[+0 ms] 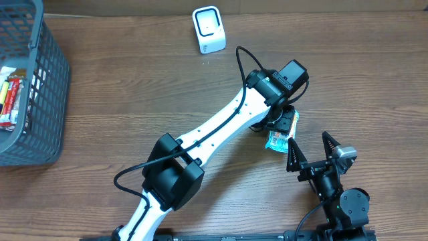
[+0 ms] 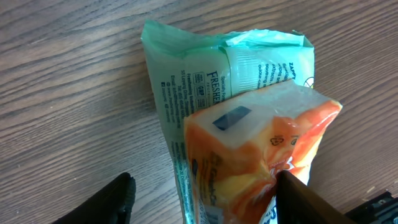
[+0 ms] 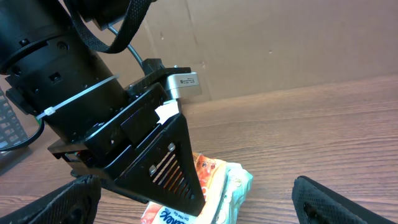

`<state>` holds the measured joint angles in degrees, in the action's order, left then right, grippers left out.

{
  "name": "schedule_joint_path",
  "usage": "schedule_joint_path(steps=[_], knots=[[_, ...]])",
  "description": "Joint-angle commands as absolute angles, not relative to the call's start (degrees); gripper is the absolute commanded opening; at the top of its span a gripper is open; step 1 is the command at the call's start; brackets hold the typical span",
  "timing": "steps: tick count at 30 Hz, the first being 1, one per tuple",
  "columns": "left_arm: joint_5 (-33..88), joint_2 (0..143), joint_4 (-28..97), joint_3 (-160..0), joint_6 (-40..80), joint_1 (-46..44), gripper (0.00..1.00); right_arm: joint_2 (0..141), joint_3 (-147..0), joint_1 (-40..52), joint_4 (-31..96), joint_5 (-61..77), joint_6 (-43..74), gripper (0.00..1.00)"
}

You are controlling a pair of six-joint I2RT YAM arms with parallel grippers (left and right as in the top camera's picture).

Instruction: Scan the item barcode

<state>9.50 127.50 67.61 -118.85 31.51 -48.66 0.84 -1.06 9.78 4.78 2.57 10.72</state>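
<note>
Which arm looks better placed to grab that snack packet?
Left. The left fingers straddle the orange packet, which lies on the green packet. The right fingers stand open beside them, around nothing.

The left arm (image 1: 221,124) lies slantwise across the table (image 1: 134,87) from the near edge to the packet (image 1: 279,139) — a bar between left and right. The left gripper (image 2: 204,186) covers the packet from above, and the right gripper (image 1: 313,150) stands just beside it, so room there is tight. Between the basket (image 1: 40,100) at the left edge and the scanner (image 1: 208,30) at the far edge the wood lies open — likewise the far right corner.
</note>
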Motion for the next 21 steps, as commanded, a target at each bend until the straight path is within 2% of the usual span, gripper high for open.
schedule_joint_path(steps=[1, 9, 16, 19, 20, 21], knots=[[9.1, 127.2, 68.1, -117.4, 30.8, -48.7, 0.54, 0.2, -0.4, 9.6, 4.6, 2.2, 11.1, 1.00], [9.1, 127.1, 68.1, -118.6, 30.8, -48.6, 0.45, 0.2, -0.4, 9.6, 4.6, 2.2, 11.1, 1.00], [9.3, 127.0, 68.1, -119.4, 30.8, -48.6, 0.31, 0.2, -0.4, 9.6, 4.6, 2.2, 11.1, 1.00], [9.3, 127.0, 68.1, -119.5, 30.8, -48.7, 0.18, 0.2, -0.4, 9.6, 4.6, 2.2, 11.1, 1.00], [9.3, 127.0, 68.1, -119.5, 30.8, -48.6, 0.09, 0.2, -0.4, 9.6, 4.6, 2.2, 11.1, 1.00], [9.3, 127.0, 68.1, -119.6, 30.8, -48.6, 0.07, 0.2, -0.4, 9.6, 4.6, 2.2, 11.1, 1.00]])
